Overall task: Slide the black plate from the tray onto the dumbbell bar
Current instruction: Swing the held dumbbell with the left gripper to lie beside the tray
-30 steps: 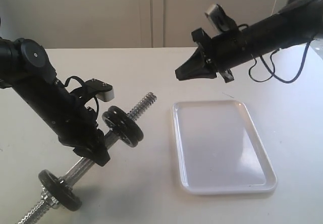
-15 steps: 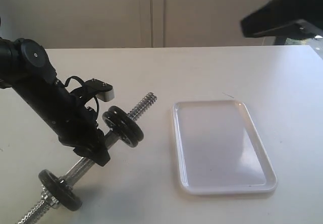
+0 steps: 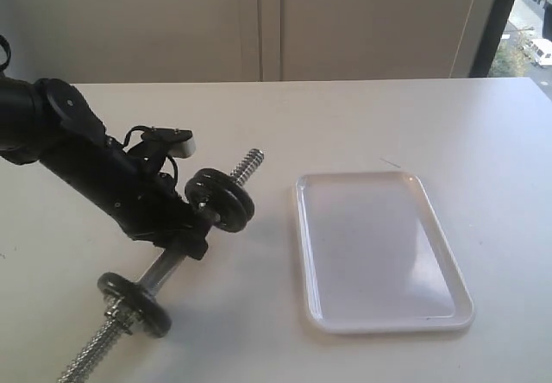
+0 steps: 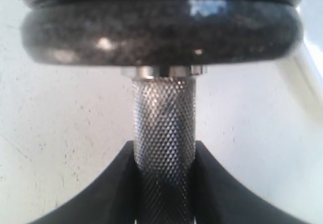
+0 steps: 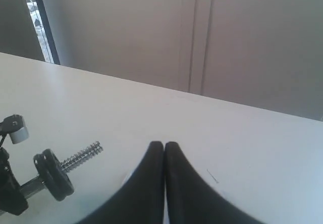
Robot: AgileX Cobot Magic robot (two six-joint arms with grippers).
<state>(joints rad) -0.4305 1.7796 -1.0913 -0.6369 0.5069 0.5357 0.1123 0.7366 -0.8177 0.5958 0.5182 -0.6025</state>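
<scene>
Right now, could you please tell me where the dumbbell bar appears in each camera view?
Exterior view: dumbbell bar slants across the lower left, held by the left gripper.
Left wrist view: upright at centre, between the fingers.
Right wrist view: lower left corner.
Shared landmark: the paired black plates on the bar.

White table, one tray lying on it

We saw a plain white table point(image 3: 362, 116) with the white tray point(image 3: 379, 249) lying flat on its right half, long side running away from us. A thin mark point(image 3: 390, 162) sat just beyond the tray's far right corner. At the left, the tilted dumbbell bar point(image 3: 162, 268) dipped low toward the tabletop; we could not tell whether it touched.
</scene>
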